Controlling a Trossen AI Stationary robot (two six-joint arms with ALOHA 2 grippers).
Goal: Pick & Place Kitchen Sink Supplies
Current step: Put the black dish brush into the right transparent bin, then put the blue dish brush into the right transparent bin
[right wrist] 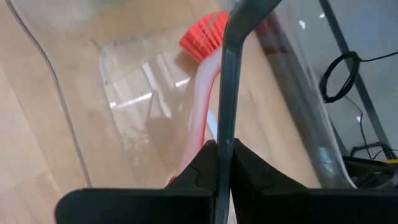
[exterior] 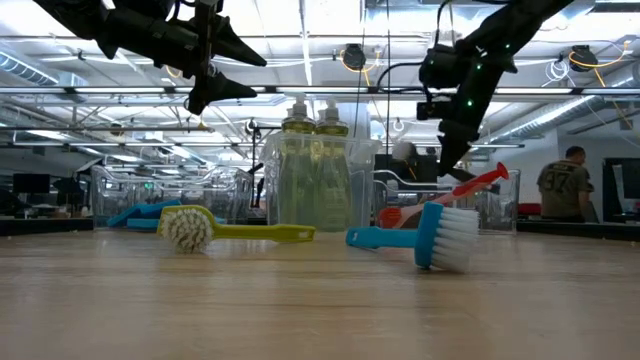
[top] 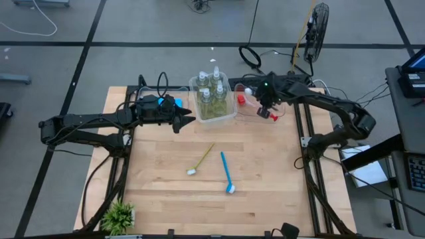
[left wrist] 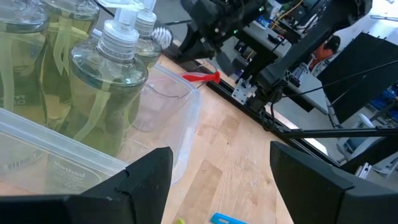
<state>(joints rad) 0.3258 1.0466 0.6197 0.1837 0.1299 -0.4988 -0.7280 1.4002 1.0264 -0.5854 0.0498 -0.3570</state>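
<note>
Dark grey brush (right wrist: pixel 224 81) clamped in right tool (right wrist: pixel 217 163)

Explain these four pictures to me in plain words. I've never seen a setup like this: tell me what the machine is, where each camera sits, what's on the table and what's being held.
It is a robot with two dark arms at a wooden table. One camera looks down from above, one sits at table height, and one rides on each wrist.

A clear bin at the back holds four pump bottles of yellow-green liquid. A yellow-green brush and a blue brush lie on the open wood; a small plant stands at a near corner.

The left gripper hangs open beside the bottles, holding nothing. The right gripper is shut on a dark grey brush handle over a second bin holding a red brush.
</note>
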